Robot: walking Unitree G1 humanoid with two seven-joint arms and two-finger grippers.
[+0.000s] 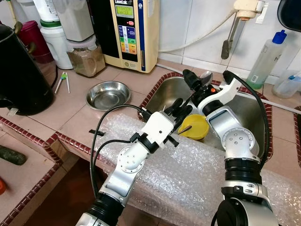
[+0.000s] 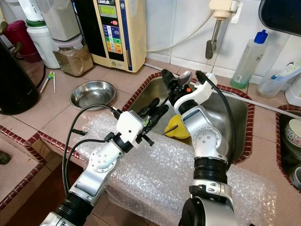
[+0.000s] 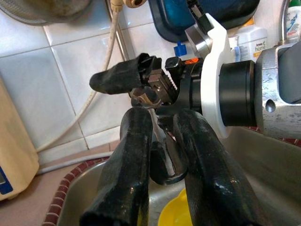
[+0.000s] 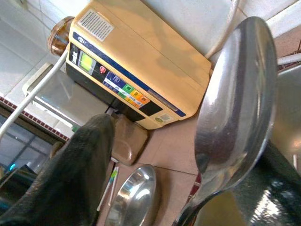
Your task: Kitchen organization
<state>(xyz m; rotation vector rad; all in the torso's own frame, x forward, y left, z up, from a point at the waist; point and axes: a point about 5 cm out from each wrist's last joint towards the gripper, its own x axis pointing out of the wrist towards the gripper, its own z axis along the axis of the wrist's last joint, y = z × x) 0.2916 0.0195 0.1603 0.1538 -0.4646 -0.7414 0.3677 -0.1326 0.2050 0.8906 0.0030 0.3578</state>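
Note:
A steel spoon (image 1: 205, 75) is held up over the sink (image 1: 162, 89). Its handle runs down between the two fingers of my left gripper (image 1: 181, 109), which is open around it; in the left wrist view the handle (image 3: 157, 141) lies between the near fingers (image 3: 127, 160). My right gripper (image 1: 196, 80) is at the spoon's bowl (image 4: 235, 108) with its fingers (image 4: 70, 183) spread wide, the bowl lying against one of them. Below, a yellow bowl (image 1: 195, 126) with a dark utensil across it sits in the sink.
Bubble wrap (image 1: 188, 169) covers the counter's front edge. A steel bowl (image 1: 108, 94) sits left of the sink, and a cream water purifier (image 1: 129, 28) and jars stand at the back. There is a black kettle (image 1: 19, 70) at far left, a tap (image 1: 230, 37) above the sink, and a bottle (image 1: 265, 59) to its right.

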